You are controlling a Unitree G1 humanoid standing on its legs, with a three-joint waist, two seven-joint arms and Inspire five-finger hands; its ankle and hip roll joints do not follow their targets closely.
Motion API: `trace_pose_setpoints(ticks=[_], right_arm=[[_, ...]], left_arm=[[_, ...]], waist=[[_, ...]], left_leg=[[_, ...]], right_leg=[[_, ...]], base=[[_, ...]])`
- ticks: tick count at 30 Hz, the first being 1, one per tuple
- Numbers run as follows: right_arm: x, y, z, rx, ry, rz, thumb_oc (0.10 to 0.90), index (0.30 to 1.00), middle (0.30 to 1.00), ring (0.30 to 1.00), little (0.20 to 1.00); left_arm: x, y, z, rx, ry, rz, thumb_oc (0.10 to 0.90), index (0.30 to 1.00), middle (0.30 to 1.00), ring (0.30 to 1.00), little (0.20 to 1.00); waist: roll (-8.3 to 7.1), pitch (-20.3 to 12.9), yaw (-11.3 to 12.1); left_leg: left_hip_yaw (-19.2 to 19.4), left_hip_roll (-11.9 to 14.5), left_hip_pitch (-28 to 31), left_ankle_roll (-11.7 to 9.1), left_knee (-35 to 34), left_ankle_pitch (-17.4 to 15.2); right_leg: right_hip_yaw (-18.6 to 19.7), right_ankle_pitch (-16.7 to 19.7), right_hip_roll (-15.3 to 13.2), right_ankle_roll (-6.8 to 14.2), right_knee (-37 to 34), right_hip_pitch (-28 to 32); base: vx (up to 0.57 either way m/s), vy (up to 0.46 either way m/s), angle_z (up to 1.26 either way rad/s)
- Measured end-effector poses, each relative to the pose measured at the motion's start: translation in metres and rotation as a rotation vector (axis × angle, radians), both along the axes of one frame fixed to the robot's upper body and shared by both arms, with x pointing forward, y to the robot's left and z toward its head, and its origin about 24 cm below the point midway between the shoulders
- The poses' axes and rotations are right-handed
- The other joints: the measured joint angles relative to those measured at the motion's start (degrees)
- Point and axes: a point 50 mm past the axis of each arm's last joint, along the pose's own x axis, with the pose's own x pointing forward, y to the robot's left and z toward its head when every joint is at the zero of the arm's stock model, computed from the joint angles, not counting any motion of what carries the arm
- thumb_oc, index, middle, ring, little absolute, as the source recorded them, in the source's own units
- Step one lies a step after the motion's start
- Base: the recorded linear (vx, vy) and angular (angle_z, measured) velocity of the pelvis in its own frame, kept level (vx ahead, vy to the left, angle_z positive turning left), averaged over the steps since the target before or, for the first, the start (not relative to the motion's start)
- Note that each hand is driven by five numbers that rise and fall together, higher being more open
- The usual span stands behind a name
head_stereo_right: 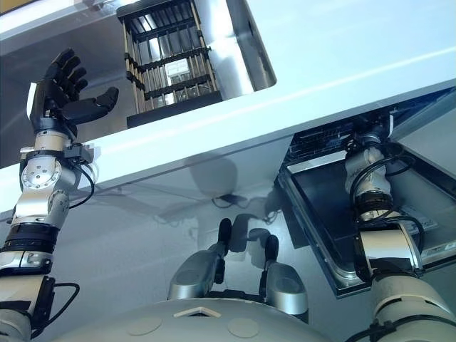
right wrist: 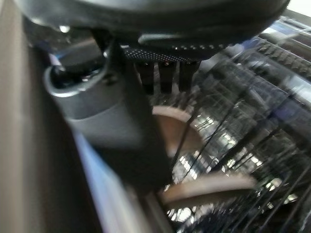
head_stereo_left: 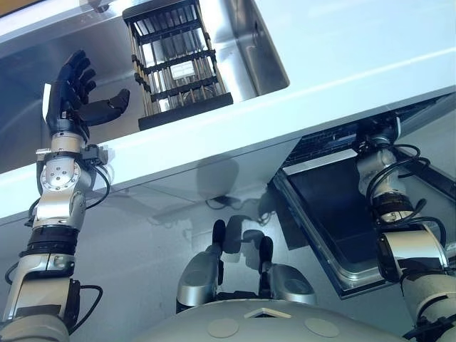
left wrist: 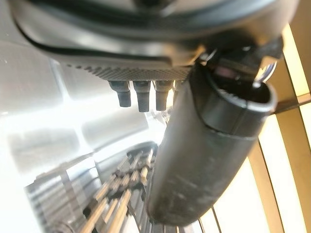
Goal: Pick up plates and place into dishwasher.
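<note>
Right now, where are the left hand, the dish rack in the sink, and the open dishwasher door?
left hand (head_stereo_left: 71, 100), left eye view, on its palm.
dish rack (head_stereo_left: 185, 112), left eye view, on its black bottom bar.
dishwasher door (head_stereo_left: 335, 214), left eye view, on its dark inner panel.

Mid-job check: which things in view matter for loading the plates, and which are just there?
For the job: left hand, right hand, brown plate in the dishwasher rack, open dishwasher door, dish rack in the sink.
Just there: sink, countertop.
</note>
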Motion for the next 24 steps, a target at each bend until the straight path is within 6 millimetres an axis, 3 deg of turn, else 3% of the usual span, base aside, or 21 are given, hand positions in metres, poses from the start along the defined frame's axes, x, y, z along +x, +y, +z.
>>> trace_pose_setpoints(ticks=[5, 9, 13, 15, 17, 24], right_arm=[[0.001, 0.004, -0.001, -0.071, 0.026, 0.016, 0.800, 0.900, 0.900, 0.900, 0.900], [-0.004, 0.006, 0.001, -0.232, 0.052, -0.039, 0.800, 0.900, 0.900, 0.900, 0.900], [-0.025, 0.012, -0.006, -0.318, 0.030, -0.050, 0.800, 0.900, 0.900, 0.900, 0.900], [-0.052, 0.018, -0.016, -0.321, -0.012, -0.045, 0.800, 0.900, 0.900, 0.900, 0.900], [-0.066, 0.021, -0.024, -0.320, -0.030, -0.045, 0.800, 0.900, 0.900, 0.900, 0.900], [-0.104, -0.009, -0.028, -0.333, -0.062, -0.113, 0.800, 0.900, 0.900, 0.900, 0.900]], left_arm=[[0.001, -0.001, 0.000, 0.004, 0.004, -0.015, 0.800, 0.900, 0.900, 0.900, 0.900], [0.001, -0.002, 0.001, 0.005, -0.001, -0.018, 0.800, 0.900, 0.900, 0.900, 0.900], [-0.007, -0.005, -0.003, 0.024, 0.001, -0.030, 0.800, 0.900, 0.900, 0.900, 0.900], [-0.018, -0.004, -0.008, 0.019, 0.001, -0.021, 0.800, 0.900, 0.900, 0.900, 0.900], [-0.025, 0.001, -0.015, 0.026, 0.028, 0.001, 0.800, 0.900, 0.900, 0.900, 0.900], [-0.035, 0.010, -0.022, 0.013, 0.032, 0.053, 0.800, 0.900, 0.900, 0.900, 0.900]], waist=[[-0.06, 0.0, -0.2], [-0.47, 0.3, -0.4], [-0.68, 0.4, -0.9], [-1.06, 0.7, -2.1], [-1.73, 1.1, -3.8], [-2.59, 0.6, -9.7]], left_leg=[[-0.1, 0.0, 0.2, 0.0, 0.0, 0.4], [0.3, -0.1, 0.5, 0.2, 0.0, 0.4], [1.3, -0.6, 1.0, 0.8, 0.0, -0.1], [3.1, -0.8, 2.1, 1.4, 0.0, -0.7], [4.7, -1.0, 4.5, 1.8, 0.0, -1.6], [9.3, -1.6, 6.1, 2.5, -0.3, -3.2]], right_leg=[[0.0, 0.0, 0.0, -0.1, 0.0, 0.2], [0.4, 0.0, -0.1, -0.1, 0.1, 0.4], [2.2, -0.2, -0.7, 0.2, 0.3, 0.4], [3.9, -0.4, -1.3, 0.7, 0.4, 0.7], [5.3, -0.7, -1.5, 1.2, 0.3, 2.7], [10.1, -0.3, -2.5, 2.5, 0.4, 2.1]], base=[[0.00, 0.040, 0.03], [0.00, 0.069, -0.04], [0.00, 0.094, -0.10], [0.02, 0.113, -0.23], [0.01, 0.092, -0.37], [-0.03, 0.059, -0.37]])
